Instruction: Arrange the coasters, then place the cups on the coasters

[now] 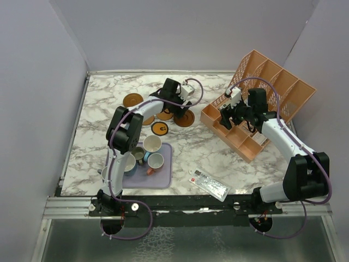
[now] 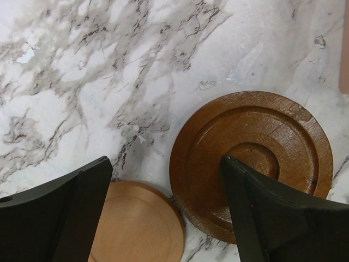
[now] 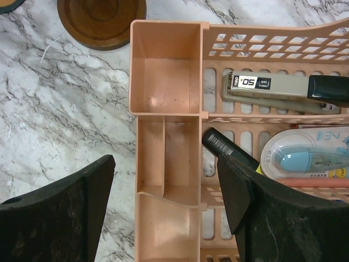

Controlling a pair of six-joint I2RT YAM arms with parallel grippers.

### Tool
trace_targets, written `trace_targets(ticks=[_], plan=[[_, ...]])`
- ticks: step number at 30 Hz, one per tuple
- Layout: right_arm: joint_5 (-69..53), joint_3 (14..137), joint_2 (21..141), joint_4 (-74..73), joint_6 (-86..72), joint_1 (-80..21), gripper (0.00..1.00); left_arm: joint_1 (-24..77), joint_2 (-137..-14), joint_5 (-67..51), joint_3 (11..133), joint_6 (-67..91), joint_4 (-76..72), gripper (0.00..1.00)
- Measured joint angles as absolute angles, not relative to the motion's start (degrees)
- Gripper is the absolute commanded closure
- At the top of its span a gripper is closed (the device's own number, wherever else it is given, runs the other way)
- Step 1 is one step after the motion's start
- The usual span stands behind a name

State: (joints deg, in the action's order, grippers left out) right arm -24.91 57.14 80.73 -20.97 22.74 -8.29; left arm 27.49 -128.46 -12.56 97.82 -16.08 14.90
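**Figure.** Top and wrist views during the coaster stage of the task. The marble table [image 1: 98, 109] carries the orange slotted organiser [image 1: 272, 82] at far right, with a stapler [image 3: 272, 87] and other stationery in its slots. The lavender tray [image 1: 166, 177] sits at near left. The left arm reaches to the far centre of the table. Its left gripper [image 2: 165, 161] hangs low over the coasters [image 1: 159, 128], jaws wide apart and nothing gripped. In the wrist view one finger overlaps the middle of a dark brown coaster [image 2: 272, 125] and the other overlaps a tan coaster [image 2: 142, 218]. These two discs lie touching or very nearly so. The right gripper [image 3: 164, 158] hovers above the organiser's front compartments, jaws likewise apart and empty. The cups [image 1: 152, 143], at least four, stand crowded together on the tray, none on a coaster. The coasters lie in a loose cluster beyond the tray, several touching or nearly touching, with one tan disc [image 1: 132, 100] a little apart to the left. The left arm hides part of the group.

Judged step: arranging the coasters, not yet finished, since the discs sit too close for a cup on each. The next move calls for a pinch on the thin rim of one disc, probably the dark brown one, without catching its tan neighbour, then a shift to a spot of its own on the table
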Motion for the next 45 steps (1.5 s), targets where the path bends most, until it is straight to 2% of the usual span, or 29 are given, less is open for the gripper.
trace_targets(ticks=[10,26,31,39,45], plan=[[-24.93,57.14,80.73,-20.97,22.76,-8.23,0.23,27.44,-129.32,-7.77,99.92,-19.05,16.01,0.22],[-24.93,57.14,80.75,-20.97,22.81,-8.23,0.23,20.99,-136.42,-1.65,110.78,-14.44,16.29,0.24],[-24.93,57.14,80.95,-20.97,22.83,-8.23,0.23,17.58,-136.25,-0.78,109.86,-13.85,15.07,0.24],[-24.93,57.14,81.82,-20.97,22.85,-8.23,0.24,12.99,-131.33,0.93,101.67,-15.25,12.25,0.24],[-24.95,57.14,82.52,-20.97,23.11,-8.23,0.24,9.72,-130.98,1.96,101.51,-16.05,12.56,0.24]])
